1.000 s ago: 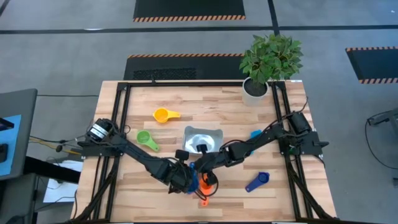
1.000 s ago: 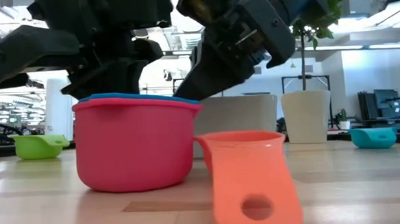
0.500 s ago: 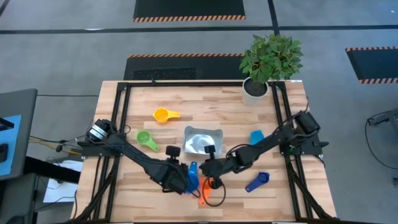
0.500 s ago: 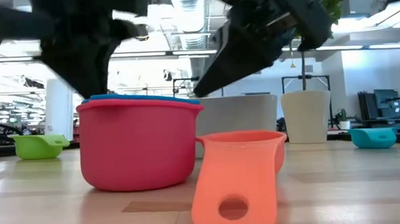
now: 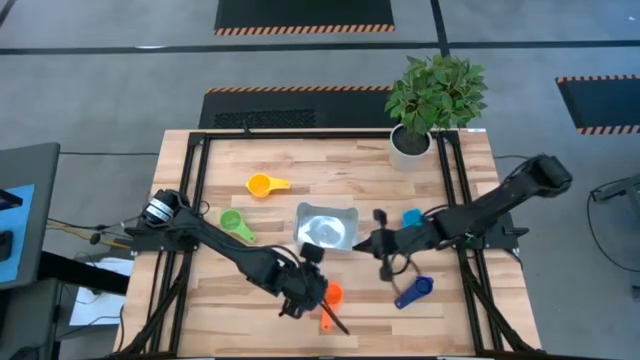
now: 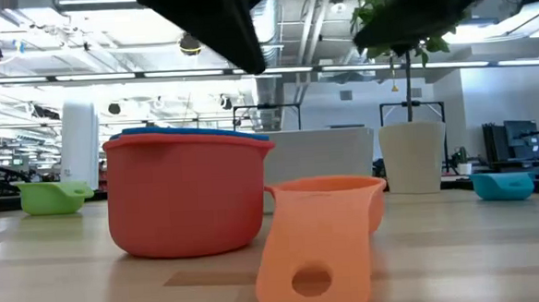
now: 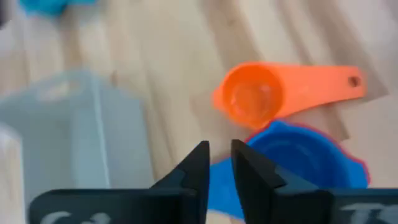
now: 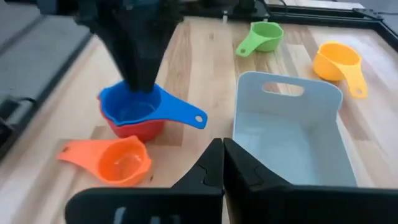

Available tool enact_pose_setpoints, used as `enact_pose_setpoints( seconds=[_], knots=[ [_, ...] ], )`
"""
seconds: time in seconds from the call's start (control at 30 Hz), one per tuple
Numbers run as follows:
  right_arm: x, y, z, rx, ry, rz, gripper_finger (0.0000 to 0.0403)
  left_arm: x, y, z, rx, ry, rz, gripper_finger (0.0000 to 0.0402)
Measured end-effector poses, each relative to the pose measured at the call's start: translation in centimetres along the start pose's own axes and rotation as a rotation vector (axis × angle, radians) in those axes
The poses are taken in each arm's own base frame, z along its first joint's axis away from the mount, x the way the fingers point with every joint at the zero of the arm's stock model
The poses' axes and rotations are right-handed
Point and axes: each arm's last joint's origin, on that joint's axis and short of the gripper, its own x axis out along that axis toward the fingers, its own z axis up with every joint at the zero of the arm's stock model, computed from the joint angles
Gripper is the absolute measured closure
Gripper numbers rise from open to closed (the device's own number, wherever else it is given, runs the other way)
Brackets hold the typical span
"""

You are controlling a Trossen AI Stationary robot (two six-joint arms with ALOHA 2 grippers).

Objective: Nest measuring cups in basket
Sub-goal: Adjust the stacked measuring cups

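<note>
The red cup (image 6: pixel 184 197) stands on the table near its near edge with the blue cup (image 8: pixel 134 109) nested inside. The orange cup (image 6: pixel 325 231) rests beside it, handle toward the near edge. My left gripper (image 7: pixel 217 158) hangs slightly open just above the blue cup, clear of it. My right gripper (image 5: pixel 365 241) is shut and raised right of the silvery basket (image 8: pixel 289 87). Lying loose are the yellow cup (image 5: pixel 262 185), green cup (image 5: pixel 232 222), light blue cup (image 5: pixel 412 218) and dark blue cup (image 5: pixel 413 292).
A white plant pot (image 5: pixel 410 145) with a leafy plant stands at the table's far right corner. A black frame runs along the table's left, right and far sides. Bare wood lies between the basket and the far edge.
My right gripper has drawn back from the red cup, rising and moving toward the table's right, past the basket. My left gripper has lifted up off the nested red and blue cups, which stay on the table. The orange cup's handle has swung a little sideways.
</note>
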Motion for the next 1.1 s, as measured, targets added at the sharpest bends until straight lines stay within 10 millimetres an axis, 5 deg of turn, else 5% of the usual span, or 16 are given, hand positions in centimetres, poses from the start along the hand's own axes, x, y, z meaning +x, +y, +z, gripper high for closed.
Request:
enact_pose_setpoints(
  seconds=[0.2,0.43,1.1],
  knots=[
    [-2.5,-1.1,-1.4,0.063,-0.035,0.016,0.0374,0.4,0.5,0.5,0.177,-0.071,-0.074,0.0278],
    [-2.7,-1.4,-2.5,0.061,-0.024,-0.006,0.0368,1.2,2.5,0.3,0.244,-0.092,-0.179,0.0228],
    [-2.5,-1.5,-2.5,0.060,-0.015,-0.021,0.0375,5.6,1.5,-0.6,0.289,-0.038,-0.341,0.0258]
  ],
)
